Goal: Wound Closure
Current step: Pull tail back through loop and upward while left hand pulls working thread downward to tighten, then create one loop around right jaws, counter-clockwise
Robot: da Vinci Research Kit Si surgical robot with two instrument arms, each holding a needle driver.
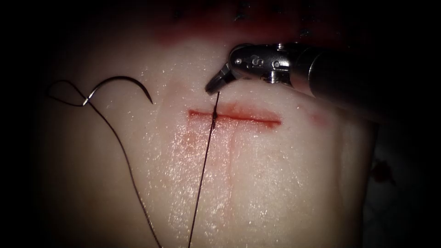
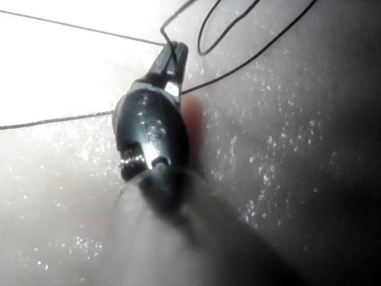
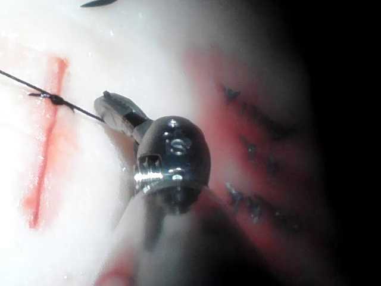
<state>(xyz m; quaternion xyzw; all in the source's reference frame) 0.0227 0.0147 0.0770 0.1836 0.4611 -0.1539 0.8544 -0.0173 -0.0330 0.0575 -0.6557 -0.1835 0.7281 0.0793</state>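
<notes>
the right tool (image 1: 215,87) has its jaws closed on the thread (image 1: 207,151) just above the knot on the cut (image 1: 234,117). the needle (image 1: 120,87) lies free, left of the cut, seemingly resting on the tissue (image 1: 275,183); it looks stiff and slippery, best held mid-curve. in the left wrist view the left tool (image 2: 172,56) pinches limp thread.

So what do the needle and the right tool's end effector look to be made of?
Needle: probably dark steel, a thin smooth curve lying free on the tissue, left of the cut. Right end effector: polished metal with bright glints, holding the thread.
</notes>
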